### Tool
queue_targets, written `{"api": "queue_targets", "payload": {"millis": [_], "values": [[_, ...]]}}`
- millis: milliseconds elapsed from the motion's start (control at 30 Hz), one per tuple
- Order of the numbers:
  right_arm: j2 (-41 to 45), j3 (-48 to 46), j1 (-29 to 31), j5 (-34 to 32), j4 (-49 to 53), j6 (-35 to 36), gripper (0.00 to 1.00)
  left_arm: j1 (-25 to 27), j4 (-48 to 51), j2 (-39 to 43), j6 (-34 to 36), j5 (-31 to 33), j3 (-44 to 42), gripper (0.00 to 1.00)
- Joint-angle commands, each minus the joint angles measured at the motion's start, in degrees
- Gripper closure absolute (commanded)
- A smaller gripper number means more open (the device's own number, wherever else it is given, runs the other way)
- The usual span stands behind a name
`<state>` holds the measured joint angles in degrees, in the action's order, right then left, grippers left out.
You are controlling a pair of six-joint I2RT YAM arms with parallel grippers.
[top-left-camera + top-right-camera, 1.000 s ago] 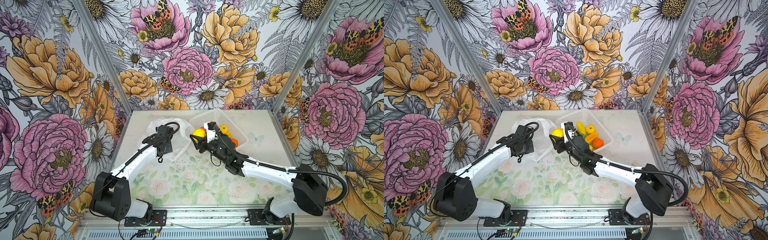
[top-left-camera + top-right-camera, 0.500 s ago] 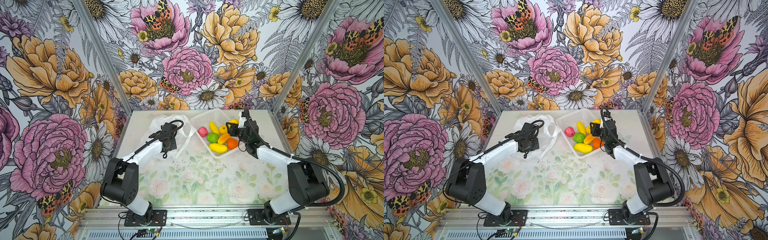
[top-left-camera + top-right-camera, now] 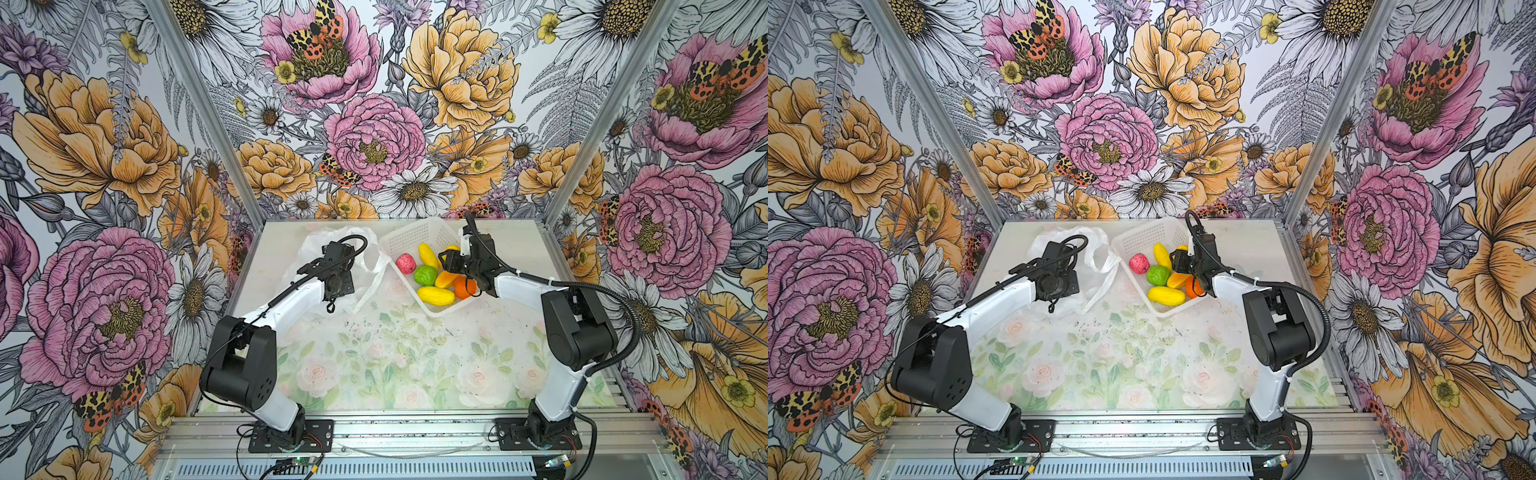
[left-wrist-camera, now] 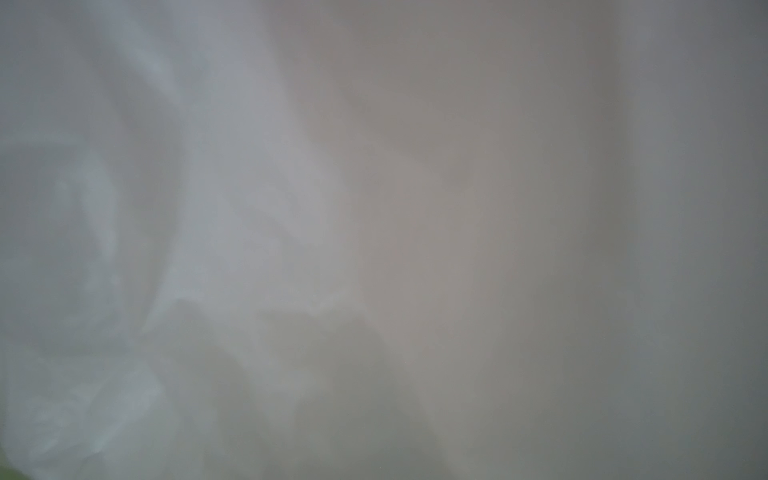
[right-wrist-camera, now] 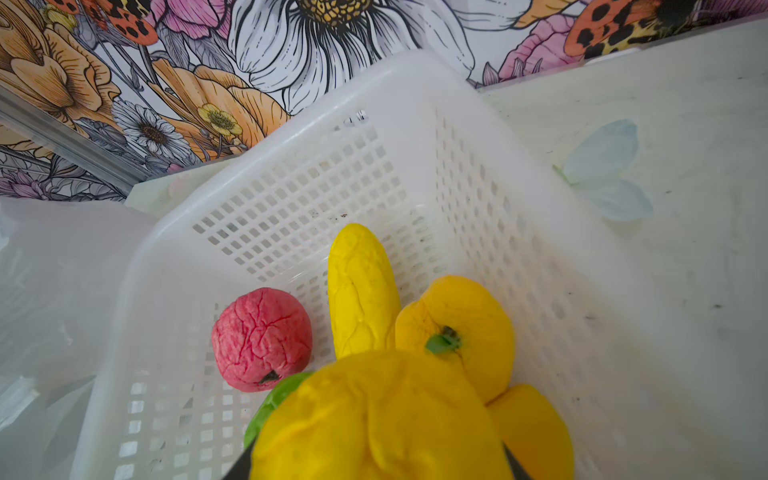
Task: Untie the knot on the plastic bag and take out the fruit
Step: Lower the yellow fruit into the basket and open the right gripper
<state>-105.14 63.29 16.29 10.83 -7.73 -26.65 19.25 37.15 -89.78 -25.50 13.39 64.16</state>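
Right tool (image 5: 376,467) was over the basket (image 3: 409,237), back right of the surface (image 3: 395,353). Its jaws were clamped on either side of a yellow fruit (image 5: 374,415), which filled the bottom of the right wrist view.

The rest of the fruit was lying in the basket:
- pink-red one (image 3: 405,263) nearest the bag
- green one (image 3: 425,275) just beside it
- long yellow one (image 3: 429,256) behind the green
- another yellow one (image 3: 435,296) at the front corner
- orange one (image 3: 463,287) and yellow-orange one (image 3: 445,279) partly under the right arm
- yellow one with a green stem (image 5: 457,328), touching the long yellow one in the right wrist view

The plastic bag (image 3: 309,249) lay crumpled at back left, just beside the basket. One handle loop (image 3: 368,286) trailed forward along the surface between the bag and the basket.

Left tool (image 3: 337,286) was down on the bag with its jaws closed. I couldn't tell whether any film was pinched between them. The left wrist view showed only blurred white plastic right against the lens.
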Motion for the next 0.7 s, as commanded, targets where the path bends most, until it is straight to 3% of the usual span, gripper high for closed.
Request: {"api": "queue_targets", "payload": {"millis": [0, 300, 667], "values": [[-0.42, 1.4, 0.14, 0.29, 0.66, 0.5, 0.33, -0.49, -1.28, -0.22, -0.08, -0.99, 1.62, 1.0], [4.8, -3.17, 0.16, -2.38, -2.01, 0.31, 0.1, -0.84, -1.29, 0.48, -0.12, -3.02, 2.37, 1.0], [16.12, -10.86, 0.13, -6.34, -4.44, -0.06, 0.07, -6.02, -1.55, -2.27, -1.39, -5.5, 10.3, 1.0]]}}
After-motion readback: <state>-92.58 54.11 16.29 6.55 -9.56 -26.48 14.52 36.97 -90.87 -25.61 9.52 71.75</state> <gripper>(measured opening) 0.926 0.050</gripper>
